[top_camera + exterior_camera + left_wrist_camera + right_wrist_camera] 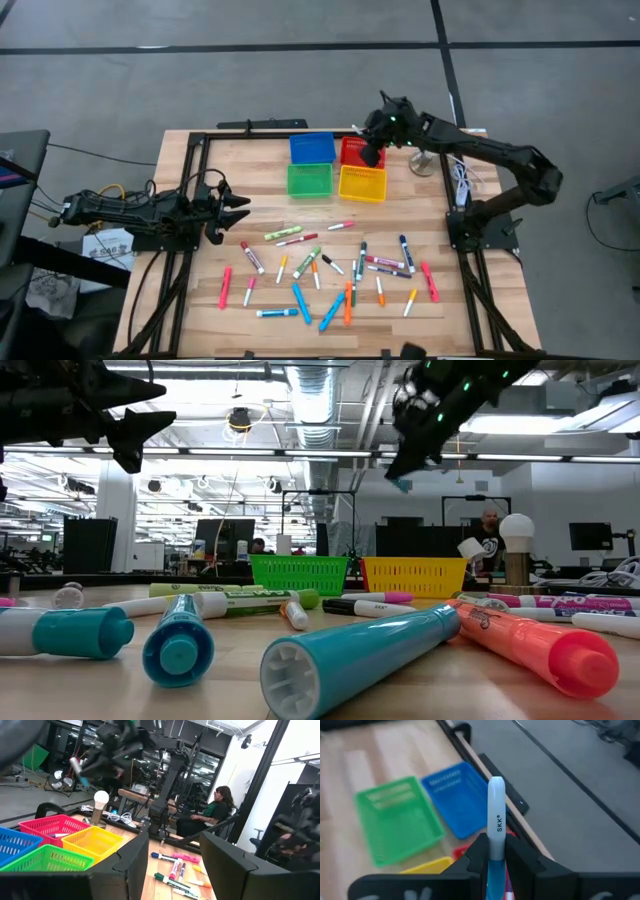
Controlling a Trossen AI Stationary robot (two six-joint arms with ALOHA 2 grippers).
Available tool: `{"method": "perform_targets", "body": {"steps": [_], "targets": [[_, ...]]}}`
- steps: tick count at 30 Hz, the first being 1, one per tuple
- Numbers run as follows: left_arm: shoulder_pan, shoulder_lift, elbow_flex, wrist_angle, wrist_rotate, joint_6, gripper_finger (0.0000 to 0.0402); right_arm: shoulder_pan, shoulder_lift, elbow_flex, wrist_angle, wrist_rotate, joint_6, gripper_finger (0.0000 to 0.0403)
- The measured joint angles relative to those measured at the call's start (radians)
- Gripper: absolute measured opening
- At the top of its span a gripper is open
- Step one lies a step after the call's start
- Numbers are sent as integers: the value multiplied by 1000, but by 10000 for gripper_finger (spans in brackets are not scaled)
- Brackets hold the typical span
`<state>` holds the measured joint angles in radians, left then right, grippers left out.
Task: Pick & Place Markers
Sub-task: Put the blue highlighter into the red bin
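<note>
Many markers point(340, 272) lie flat and scattered on the near half of the wooden table, with caps in pink, green, blue, orange and red. My right gripper point(375, 138) hangs high above the red bin point(352, 150), shut on one white marker with a blue end point(496, 805). The low view shows that gripper point(425, 430) with the marker's teal end point(400, 485) below it. My left gripper point(236, 208) is open and empty above the table's left side, left of the markers. My right gripper pinches the marker between its two fingers point(479, 851) where the white body meets the blue part point(495, 865). The marker lies along the fingers, its white end point(496, 785) sticking out past the fingertips. It is lifted clear, high above the bins.
Four small bins stand in a square at the far middle: blue point(312, 147), red, green point(309, 180) and yellow point(362, 183). One marker lies in the red bin point(59, 835). A black frame edges the table. A small lamp point(425, 160) stands right of the bins. People sit beyond the table.
</note>
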<state>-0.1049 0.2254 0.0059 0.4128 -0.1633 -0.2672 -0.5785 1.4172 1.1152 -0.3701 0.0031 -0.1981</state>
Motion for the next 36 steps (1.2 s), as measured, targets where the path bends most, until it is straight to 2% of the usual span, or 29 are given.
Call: {"method": "perform_targets", "body": {"steps": [10,20,27,36], "targets": [[0,0,0,1,0,0,177,-85,199,0,14,-3,-20,47],[0,0,0,6,0,0,177,-89,338,0,7,-7,-20,47],[0,0,0,8,0,0,177,-87,390,0,-15,-6,-20,47],[0,0,0,15,0,0,177,-88,390,0,-24,-6,-25,47]]}}
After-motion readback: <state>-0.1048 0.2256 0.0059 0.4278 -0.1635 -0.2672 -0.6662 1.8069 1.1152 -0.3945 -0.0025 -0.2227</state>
